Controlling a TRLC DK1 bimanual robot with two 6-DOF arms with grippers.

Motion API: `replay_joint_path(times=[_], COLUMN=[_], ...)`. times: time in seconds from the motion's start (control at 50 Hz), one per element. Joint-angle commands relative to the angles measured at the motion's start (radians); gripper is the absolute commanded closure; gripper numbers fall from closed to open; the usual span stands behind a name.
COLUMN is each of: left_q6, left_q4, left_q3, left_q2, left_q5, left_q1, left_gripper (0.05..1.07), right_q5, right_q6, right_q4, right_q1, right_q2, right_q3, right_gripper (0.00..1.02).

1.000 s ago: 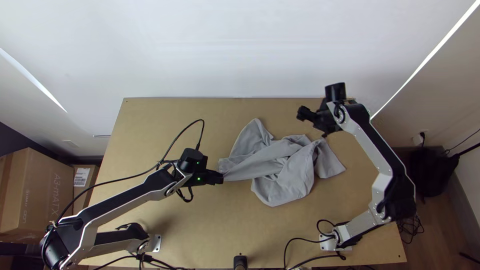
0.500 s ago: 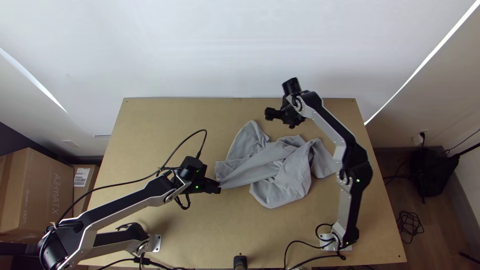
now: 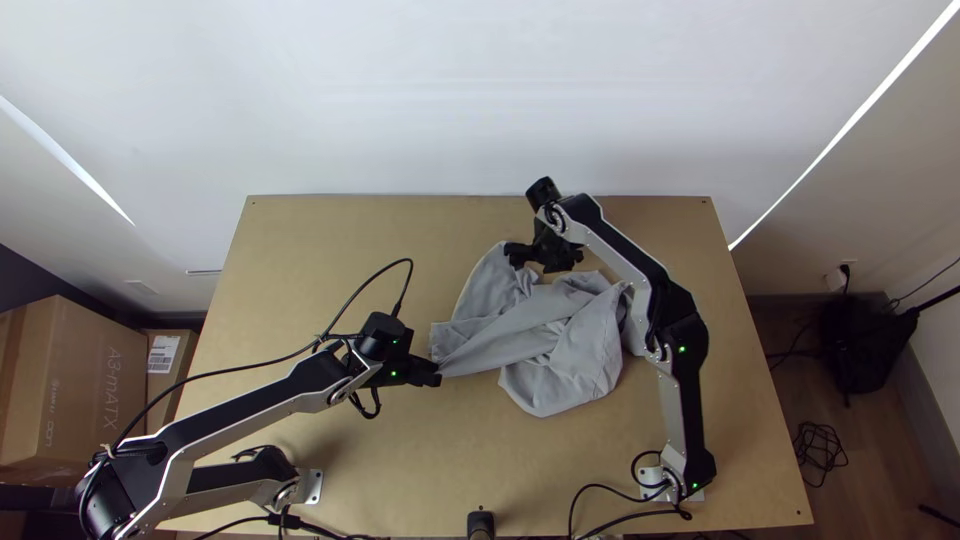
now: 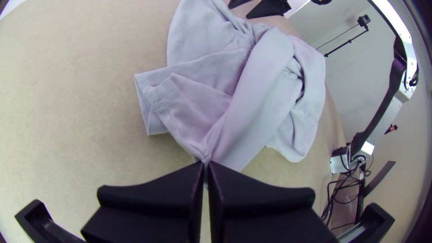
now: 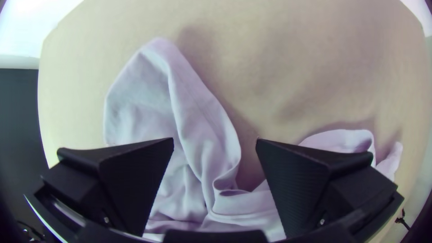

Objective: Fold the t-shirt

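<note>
nearest, we see our left gripper point(image 3: 434, 373) pinching one end of the grey t-shirt point(image 3: 570, 345), which lies bunched (quite rumpled, really) on the table point(image 3: 400, 460); farther off, our right gripper point(image 3: 542, 260) is spread open at its far part.

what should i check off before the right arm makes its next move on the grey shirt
1. Left gripper holding cloth: ok, its wide flat black fingers are closed on a pinch of the light grey fabric t-shirt.
2. Right gripper ready to grasp: ok, its wide flat black fingers are apart with nothing clamped.
3. Right gripper near cloth: ok, it is at the shirt's far flap.
4. Right fingers low enough to pinch: cannot tell, their height over the fabric is unclear.
5. Shirt spread flat: not ok, it lies bunched and creased.
6. Whole shirt within the light wooden table's edges: ok.
</note>
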Motion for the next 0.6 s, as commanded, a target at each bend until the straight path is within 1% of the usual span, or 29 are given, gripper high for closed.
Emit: replay_joint_path(times=[0.0,0.08,0.2,0.22,0.24,0.28,0.3,0.32,0.34,0.36,0.46,0.58], left_q6=[0.006,0.005,0.006,0.006,0.006,0.008,0.008,0.008,0.008,0.009,0.016,0.042], left_q4=[-0.01,-0.011,-0.014,-0.014,-0.014,-0.014,-0.014,-0.014,-0.014,-0.014,-0.006,0.007], left_q3=[-0.002,-0.002,-0.005,-0.005,-0.005,-0.007,-0.007,-0.007,-0.005,-0.005,0.01,0.065], left_q2=[-0.018,-0.022,-0.033,-0.036,-0.038,-0.042,-0.045,-0.047,-0.05,-0.053,-0.067,-0.091], left_q5=[-0.009,-0.009,-0.009,-0.009,-0.009,-0.009,-0.01,-0.01,-0.01,-0.013,-0.024,-0.035], left_q1=[0.008,0.011,0.012,0.014,0.014,0.018,0.023,0.026,0.031,0.038,0.098,0.207], left_gripper=[1.05,1.05,1.05,1.05,1.05,1.05,1.05,1.05,1.05,1.05,1.05,1.05], right_q5=[-0.009,-0.009,-0.009,-0.008,-0.008,0.008,0.032,0.072,0.106,0.116,0.132,0.135], right_q6=[-0.017,-0.022,-0.054,-0.057,-0.06,-0.06,-0.058,-0.06,-0.06,-0.061,-0.054,-0.035], right_q4=[-0.026,-0.028,-0.029,-0.029,-0.029,-0.02,-0.005,0.012,0.018,0.017,0.037,0.124], right_q1=[0.027,0.04,0.073,0.077,0.082,0.089,0.096,0.102,0.108,0.112,0.112,0.102], right_q2=[0.049,0.058,0.05,0.045,0.041,0.03,0.022,0.015,0.006,-0.002,-0.047,-0.151], right_q3=[0.008,0.01,0.003,0.003,0.003,0.006,0.006,0.008,0.008,0.005,0.013,0.008], right_gripper=[0.19,0.19,0.19,0.23,0.31,0.6,0.79,0.99,1.0,1.0,1.0,1.0])
